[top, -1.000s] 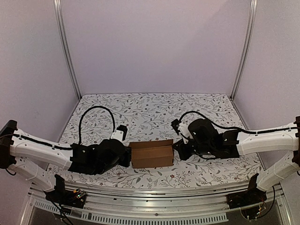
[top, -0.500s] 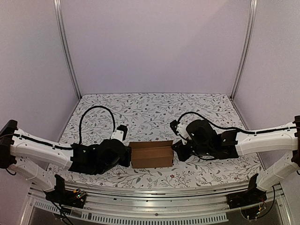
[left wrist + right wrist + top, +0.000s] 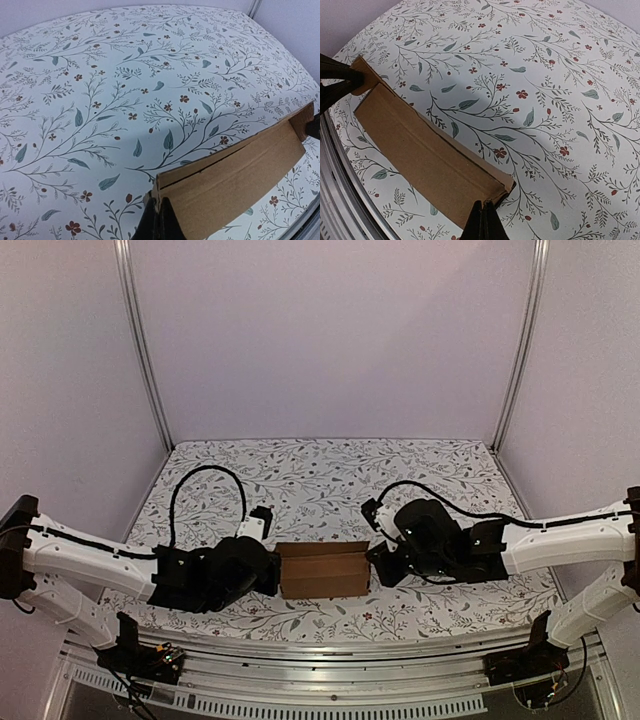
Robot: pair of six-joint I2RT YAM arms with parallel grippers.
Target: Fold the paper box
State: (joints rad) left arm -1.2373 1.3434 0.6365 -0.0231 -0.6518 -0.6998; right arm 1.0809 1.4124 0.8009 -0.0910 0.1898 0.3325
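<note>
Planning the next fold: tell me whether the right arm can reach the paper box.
Probably yes: the right end effector sits at the right end of the paper box, seemingly pinching its edge, nothing between.

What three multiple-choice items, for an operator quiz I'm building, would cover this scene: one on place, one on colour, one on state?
1. Where does the paper box lie?
A) between the left gripper and the right gripper
B) in the far corner
C) off to the left

2. What colour is the paper box?
A) white
B) plain brown
C) blue

3. How is the left gripper?
A) wide open
B) shut on an end of the paper box
C) out of view

Answers: A, the top view shows a gripper at each end; B, bare cardboard in every view; B, it pinches the end flap in the right wrist view.
</note>
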